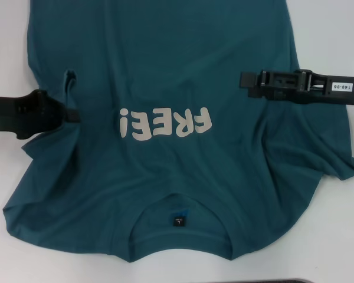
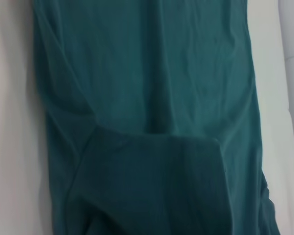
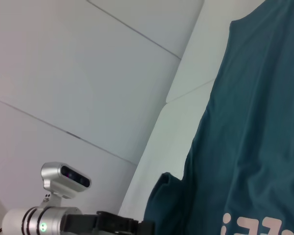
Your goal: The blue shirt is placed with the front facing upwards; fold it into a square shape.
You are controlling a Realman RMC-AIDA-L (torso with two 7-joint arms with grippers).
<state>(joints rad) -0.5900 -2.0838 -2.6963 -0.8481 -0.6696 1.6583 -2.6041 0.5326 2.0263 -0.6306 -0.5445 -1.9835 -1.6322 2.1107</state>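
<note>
lying face-up on the white table (image 1: 336, 35), large teal-blue cotton t-shirt (image 1: 165, 71), collar nearest, left gripper (image 1: 71, 115) pinching its raised side edge, right gripper (image 1: 245, 79) over the opposite side, finger state unclear

Blue shirt (image 1: 165, 76) lies front-up on the white worktop (image 1: 330, 35), collar toward the near edge, hem running off the far edge. Cream "FREE!" lettering (image 1: 165, 122) sits mid-chest, dark neck label (image 1: 179, 221) inside the collar. Left claw (image 1: 71, 115) comes in from the worktop's left edge, closed on a raised fold of cloth at the shirt's left side. Right claw (image 1: 243, 79) reaches in from the right edge over the shirt's right side; it is empty, but whether it is open or closed can't be made out. Cloth wrinkled near both sleeves.
</note>
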